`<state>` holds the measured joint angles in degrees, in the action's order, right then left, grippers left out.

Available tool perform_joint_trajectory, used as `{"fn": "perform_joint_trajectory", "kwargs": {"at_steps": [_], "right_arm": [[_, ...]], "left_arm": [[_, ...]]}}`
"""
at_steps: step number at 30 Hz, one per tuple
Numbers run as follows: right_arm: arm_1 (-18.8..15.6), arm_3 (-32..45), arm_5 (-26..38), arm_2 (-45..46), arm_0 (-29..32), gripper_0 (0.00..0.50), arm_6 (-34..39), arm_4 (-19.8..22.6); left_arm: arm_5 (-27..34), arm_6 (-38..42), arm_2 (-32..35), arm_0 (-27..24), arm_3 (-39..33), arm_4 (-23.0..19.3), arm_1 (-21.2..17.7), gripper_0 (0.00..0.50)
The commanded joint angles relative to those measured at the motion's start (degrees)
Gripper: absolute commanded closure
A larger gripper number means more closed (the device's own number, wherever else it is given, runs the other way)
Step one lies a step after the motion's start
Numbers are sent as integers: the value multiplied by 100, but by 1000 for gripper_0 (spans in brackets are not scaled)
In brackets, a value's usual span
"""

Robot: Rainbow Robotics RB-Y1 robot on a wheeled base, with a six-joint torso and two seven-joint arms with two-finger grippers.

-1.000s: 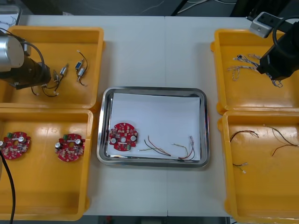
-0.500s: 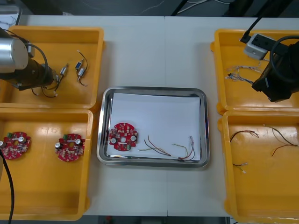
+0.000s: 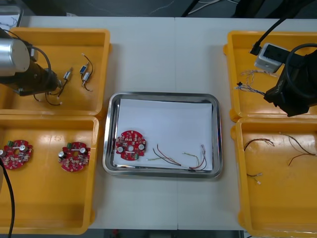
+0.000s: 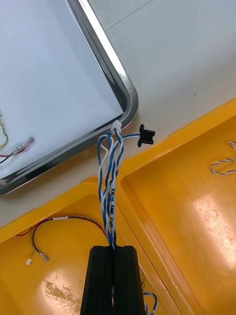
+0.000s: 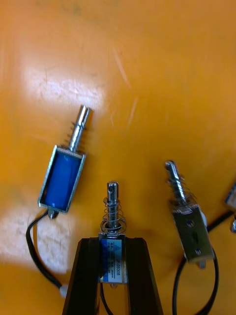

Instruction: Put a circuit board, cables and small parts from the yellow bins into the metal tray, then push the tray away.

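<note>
— Over the right-hand bins, what has changed?

— The right gripper (image 4: 113,248) has come back from the middle of the far right bin (image 3: 233,69) to the wall it shares with the near right bin (image 3: 277,208). Its fingers are pinched nearly together on a twisted blue and white cable (image 4: 109,187), which hangs free close to the metal tray (image 3: 163,94) corner.

— So that cable is out of its bin?

— I judge it lifted and on its way; only the carry and drop remain.

— And the other arm?

— The left gripper (image 5: 113,241) has hardly shifted in the far left bin (image 3: 59,31). Its fingers sit narrowly apart, clamped on a small metal part (image 5: 113,224) not yet raised.

— Counts?

— Four yellow bins. Three circuit boards: one (image 3: 131,145) in the tray, two (image 3: 16,153) (image 3: 74,156) in the near left bin (image 3: 49,198). Two red and yellow cables (image 3: 166,157) (image 3: 195,159) lie in the tray. Roughly three dark cables (image 3: 257,143) lie in the near right bin. Of small metal parts, at least five show, counting the held one. The remaining blue and white cables are too tangled to count.
</note>
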<state>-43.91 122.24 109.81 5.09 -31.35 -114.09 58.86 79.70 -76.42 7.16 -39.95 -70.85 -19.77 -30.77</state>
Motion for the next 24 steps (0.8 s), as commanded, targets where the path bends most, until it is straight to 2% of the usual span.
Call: {"fn": "perform_joint_trajectory", "kwargs": {"at_steps": [1, 11, 20, 24], "right_arm": [[-153, 178, 19, 185, 59, 500, -16, 55], [14, 187, 19, 185, 138, 500, 159, -112], [155, 239, 19, 185, 138, 500, 230, -165], [155, 239, 19, 185, 138, 500, 230, -165]], "left_arm": [[740, 400, 251, -57, -772, -62, -17, 500], [1962, 532, 611, -57, -1792, -194, -70, 500], [2797, 673, 734, -65, -2565, -396, -70, 500], [3030, 1376, 374, -153, -2970, -712, -61, 500]]}}
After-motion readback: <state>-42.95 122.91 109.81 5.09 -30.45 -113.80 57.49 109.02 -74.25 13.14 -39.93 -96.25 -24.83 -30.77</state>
